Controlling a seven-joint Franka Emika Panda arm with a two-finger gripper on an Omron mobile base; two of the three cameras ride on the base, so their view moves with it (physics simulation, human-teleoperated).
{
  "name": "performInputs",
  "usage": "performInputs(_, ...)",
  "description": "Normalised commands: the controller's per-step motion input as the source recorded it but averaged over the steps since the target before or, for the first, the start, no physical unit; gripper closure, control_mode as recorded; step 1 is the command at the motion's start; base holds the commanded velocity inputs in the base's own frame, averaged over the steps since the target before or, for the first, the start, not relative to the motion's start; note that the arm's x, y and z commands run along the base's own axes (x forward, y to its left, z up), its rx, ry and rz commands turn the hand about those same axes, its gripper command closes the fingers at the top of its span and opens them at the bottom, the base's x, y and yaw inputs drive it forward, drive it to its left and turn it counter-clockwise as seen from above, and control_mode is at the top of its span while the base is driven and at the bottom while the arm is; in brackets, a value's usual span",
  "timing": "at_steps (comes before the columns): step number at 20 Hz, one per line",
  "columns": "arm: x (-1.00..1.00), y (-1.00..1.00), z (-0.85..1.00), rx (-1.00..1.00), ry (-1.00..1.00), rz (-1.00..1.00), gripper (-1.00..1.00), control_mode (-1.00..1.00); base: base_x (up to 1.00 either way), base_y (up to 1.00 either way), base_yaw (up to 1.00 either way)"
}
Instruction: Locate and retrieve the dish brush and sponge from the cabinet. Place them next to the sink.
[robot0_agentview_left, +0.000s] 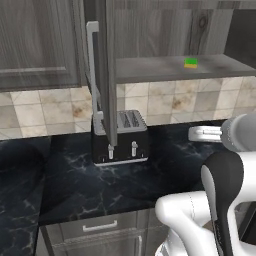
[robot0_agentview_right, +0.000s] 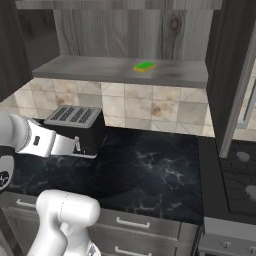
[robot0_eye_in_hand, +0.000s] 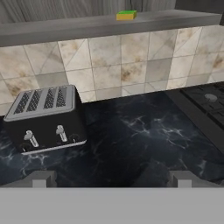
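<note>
1. The sponge (robot0_agentview_right: 144, 66), a small flat green block with a yellow layer beneath, lies on the grey wood-grain shelf of the open wall cabinet (robot0_agentview_right: 100, 70); we see it in the upper middle of the right base view, toward the right half of the shelf.
2. In the left base view we find the sponge (robot0_agentview_left: 190, 62) at upper right, and the cabinet's tall dark door (robot0_agentview_left: 106, 70) stands swung open edge-on toward us, its long silver bar handle (robot0_agentview_left: 93, 65) running down the upper middle of the frame.
3. In the hand view the sponge (robot0_eye_in_hand: 126, 15) sits at the top edge, just right of centre, on the shelf lip.
4. A black four-slot toaster with silver top and levers (robot0_eye_in_hand: 46, 118) rests on the black marbled countertop (robot0_eye_in_hand: 140, 135) at the left of the hand view, below the beige tiled backsplash (robot0_eye_in_hand: 122, 65).
5. The gripper (robot0_eye_in_hand: 109, 179) shows its two grey fingertips (robot0_eye_in_hand: 41, 179) at the bottom of the hand view, spread wide apart with nothing between them, well below the sponge.
6. A dark stove top (robot0_agentview_right: 240, 170) lies at the right edge of the right base view.
7. We cannot make out a dish brush on the shelf.
</note>
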Motion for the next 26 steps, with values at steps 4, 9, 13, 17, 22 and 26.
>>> performInputs(4, 0.00, 0.00, 0.00, 0.00, 0.00, 0.00, -1.00, 1.00, 0.00, 0.00, 0.00)
performInputs(9, 0.00, 0.00, 0.00, 0.00, 0.00, 0.00, -1.00, 1.00, 0.01, 0.00, 0.00)
performInputs(13, 0.01, 0.00, 0.03, 0.00, 0.00, 0.00, -1.00, -1.00, 0.00, 0.00, 0.00)
performInputs(17, 0.00, 0.00, 0.39, -0.06, -0.01, 0.00, -1.00, -1.00, 0.00, 0.00, 0.00)
performInputs(22, 0.19, 0.00, 0.24, -0.05, 0.01, -0.01, -1.00, -1.00, 0.00, 0.00, 0.00)
performInputs(26, 0.62, -0.04, 0.23, -0.04, -0.03, 0.01, -1.00, -1.00, 0.00, 0.00, 0.00)
